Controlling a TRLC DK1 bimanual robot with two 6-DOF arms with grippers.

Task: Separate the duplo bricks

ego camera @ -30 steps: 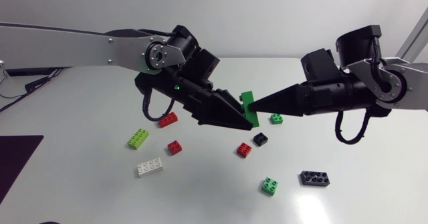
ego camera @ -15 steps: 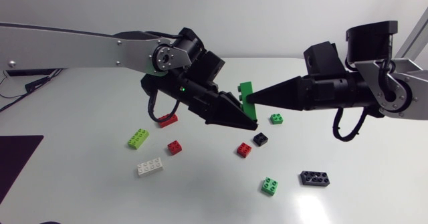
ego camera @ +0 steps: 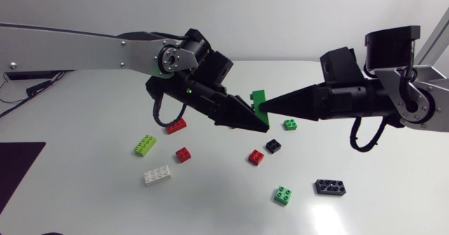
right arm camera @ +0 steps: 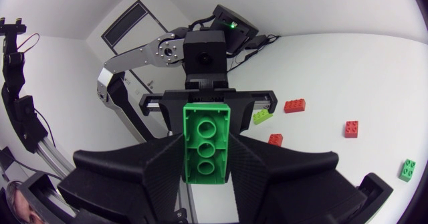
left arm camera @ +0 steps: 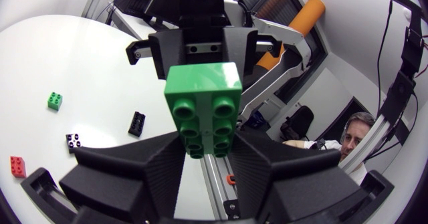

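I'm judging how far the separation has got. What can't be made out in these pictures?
Head view: any seam in the green brick, covered by the left gripper and right gripper.
Left wrist view: its lower end, sunk between the fingers.
Head view: one red brick, partly behind the left arm's cable.

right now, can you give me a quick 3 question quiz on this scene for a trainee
1. True or false: the green brick is lying on the table.
2. How many red bricks lie loose on the table? A one, B four, C five.
3. Which of the left gripper and the right gripper is shut on the green brick?

Key: 1 false, it is held up above the table. 2 B. 3 both, one from each side.
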